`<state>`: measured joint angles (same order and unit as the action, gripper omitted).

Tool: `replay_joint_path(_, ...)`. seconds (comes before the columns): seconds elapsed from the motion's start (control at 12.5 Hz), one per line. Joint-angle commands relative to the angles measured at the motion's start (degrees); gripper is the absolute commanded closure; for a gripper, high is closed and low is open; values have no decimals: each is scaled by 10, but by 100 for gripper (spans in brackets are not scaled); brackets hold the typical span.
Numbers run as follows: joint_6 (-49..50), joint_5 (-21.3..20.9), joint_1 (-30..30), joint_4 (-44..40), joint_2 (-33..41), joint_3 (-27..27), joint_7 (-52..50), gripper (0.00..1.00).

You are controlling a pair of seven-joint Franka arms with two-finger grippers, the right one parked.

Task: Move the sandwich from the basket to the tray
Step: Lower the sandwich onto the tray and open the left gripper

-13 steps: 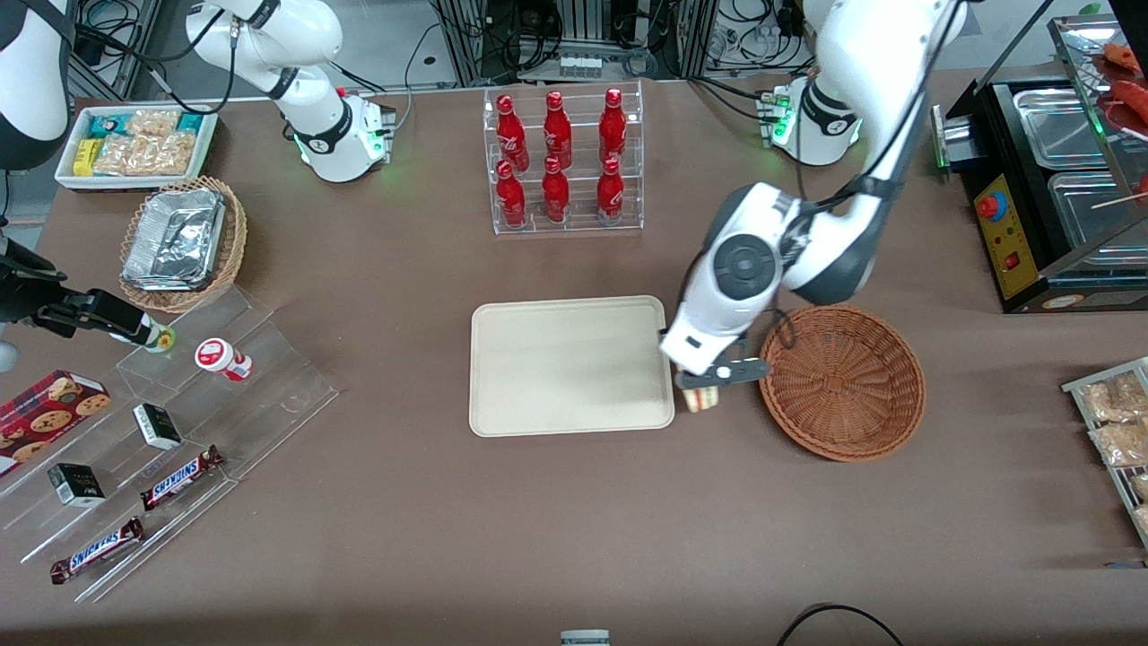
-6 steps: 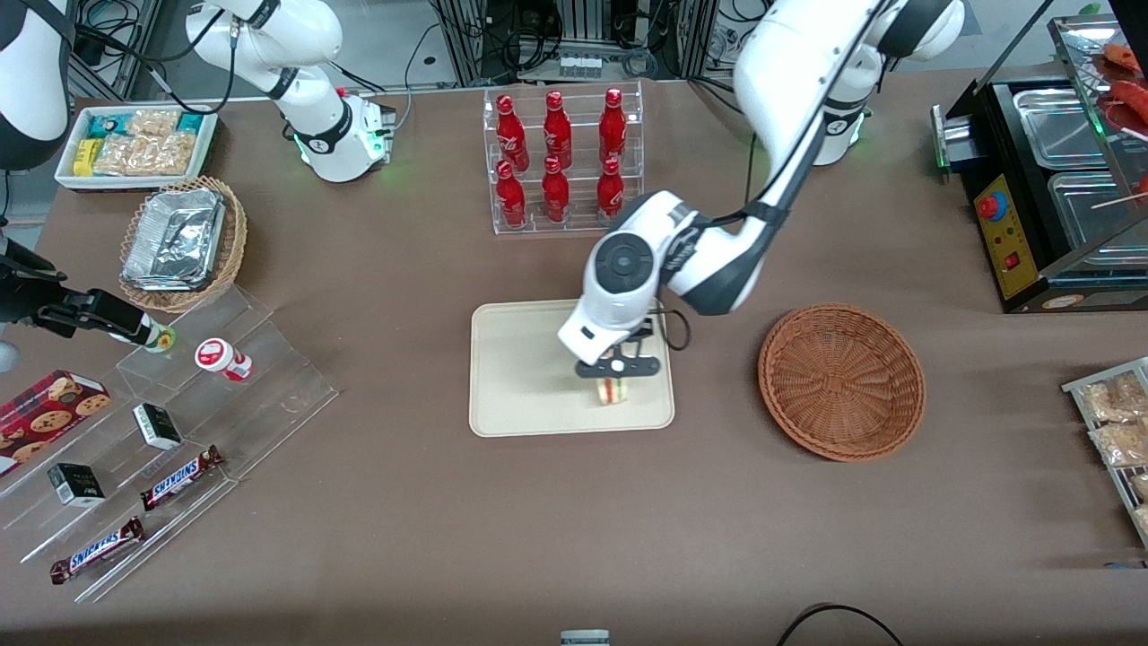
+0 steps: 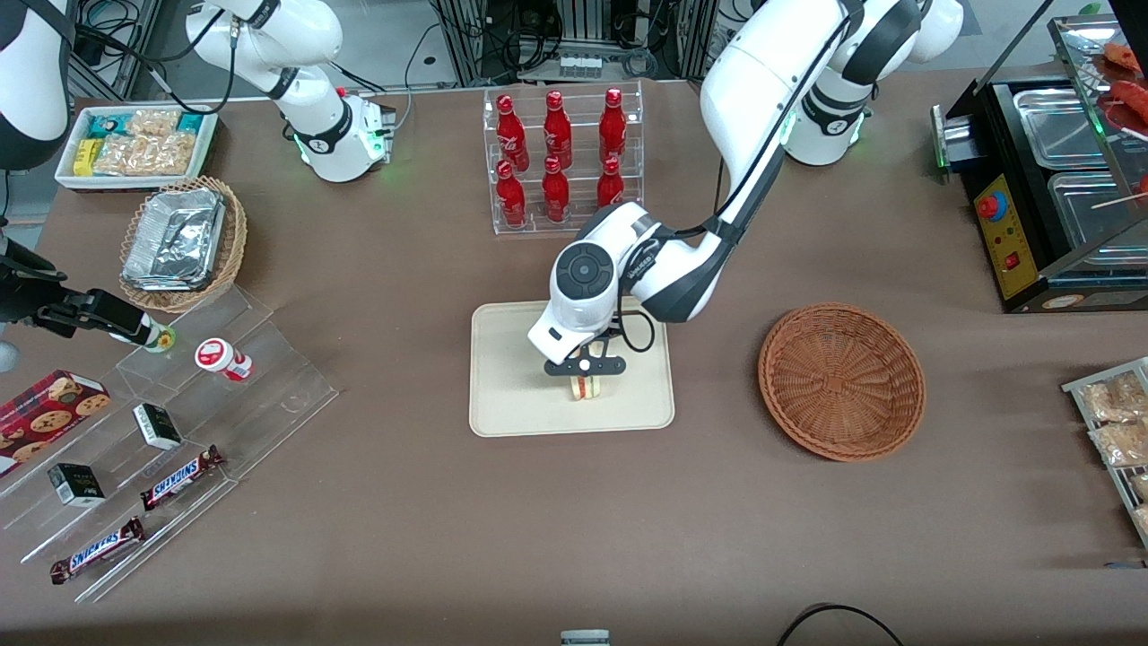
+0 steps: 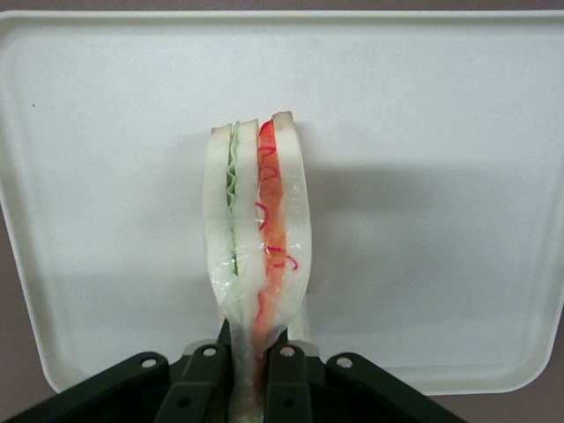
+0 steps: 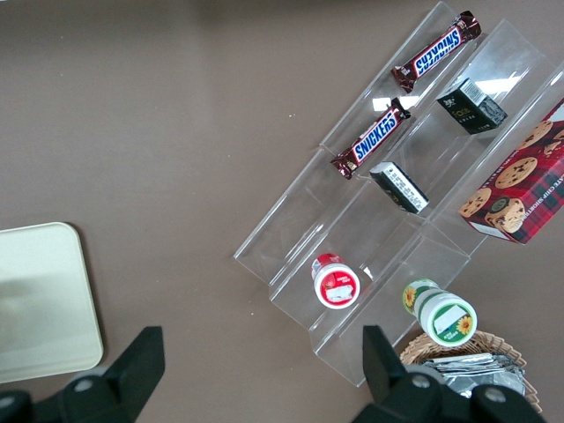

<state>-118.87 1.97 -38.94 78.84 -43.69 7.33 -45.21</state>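
My gripper hangs over the cream tray and is shut on the sandwich, a wrapped white-bread wedge with red and green filling. In the left wrist view the sandwich sticks out from between the black fingers, pinched at its narrow end, with the tray spread beneath it. Whether the sandwich touches the tray I cannot tell. The round reddish-brown wicker basket sits beside the tray toward the working arm's end, with nothing in it.
A clear rack of red bottles stands farther from the front camera than the tray. Toward the parked arm's end are a tan basket of foil containers, a white snack bin and acrylic steps with candy bars. A black warmer stands at the working arm's end.
My gripper has carried the sandwich from beside the basket to over the tray's middle, moving toward the parked arm's end. The basket has stayed in place.
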Motion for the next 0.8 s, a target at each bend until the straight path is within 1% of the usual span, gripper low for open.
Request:
replay_joint_path(0.0, 9, 13, -9, -32, -22, -6, -26, 100)
replay_joint_path(0.08, 10, 13, -9, -41, -27, -6, -29, 100)
replay_joint_path(0.16, 10, 14, -9, -42, -31, -6, -29, 74)
replay_joint_path(0.24, 9, 17, -9, -42, -32, -6, -32, 7)
replay_joint_path(0.32, 9, 17, -10, -42, -32, -6, -34, 0)
replay_joint_path(0.56, 12, 16, -14, -42, -26, -7, -36, 0)
replay_joint_path(0.72, 21, 17, -12, -43, -9, -7, -46, 0)
